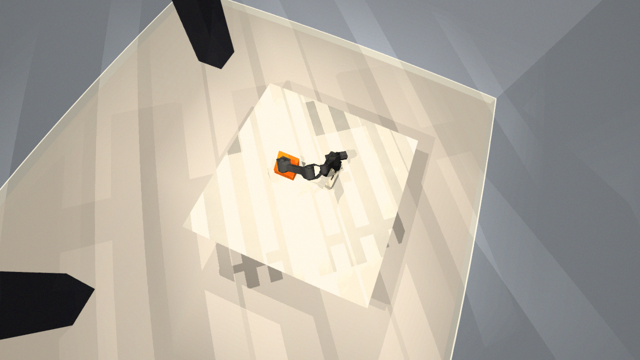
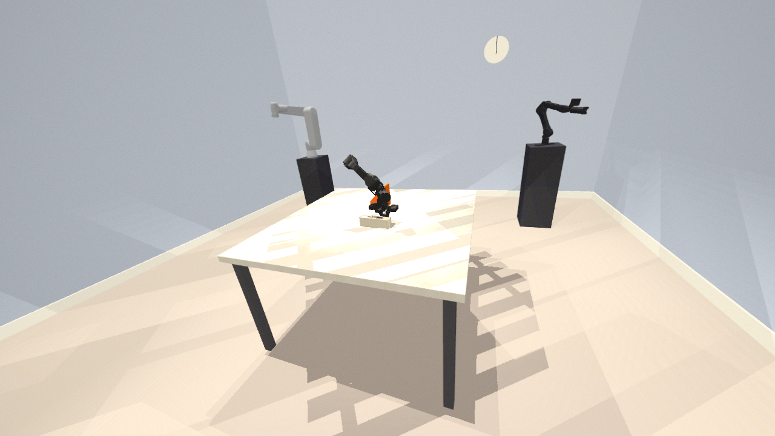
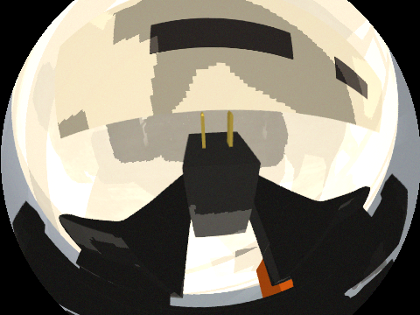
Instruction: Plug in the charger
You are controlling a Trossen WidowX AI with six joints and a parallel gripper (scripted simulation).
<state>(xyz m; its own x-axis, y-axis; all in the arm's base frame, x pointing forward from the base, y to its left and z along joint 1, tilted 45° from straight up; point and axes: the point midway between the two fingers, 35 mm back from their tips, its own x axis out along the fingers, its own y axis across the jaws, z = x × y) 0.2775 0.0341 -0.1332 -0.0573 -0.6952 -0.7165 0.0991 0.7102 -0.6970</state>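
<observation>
"So, what has the black parallel-jaw gripper (image 3: 215, 177) got?"

"It's clamped on the black, block-shaped charger (image 3: 220, 188) — one finger pressed to each side of the body."

"And the prongs?"

"Two thin, flat, gold-coloured prongs (image 3: 217, 129) stick out of the charger's end, side by side and fully exposed, so it isn't plugged in."

"Where's the power strip?"

"The cream, box-shaped power strip (image 2: 375, 221) (image 3: 96, 79) lies on the pale rectangular table (image 1: 286, 232) (image 2: 357, 260), right by the gripper end of the arm. In the wrist view, its face shows a long dark slot (image 3: 220, 36) and a shorter dark slot (image 3: 351, 78), both beyond the prong tips."

"Are the tips touching it?"

"I can't tell — they overlap its edge in that view, with no clear contact."

"And the arm?"

"The dark jointed arm (image 1: 308, 171) (image 2: 370, 178) is bent above the table, with a bright orange block-like base (image 1: 288, 175) (image 2: 387, 189) beneath its other end."
</observation>
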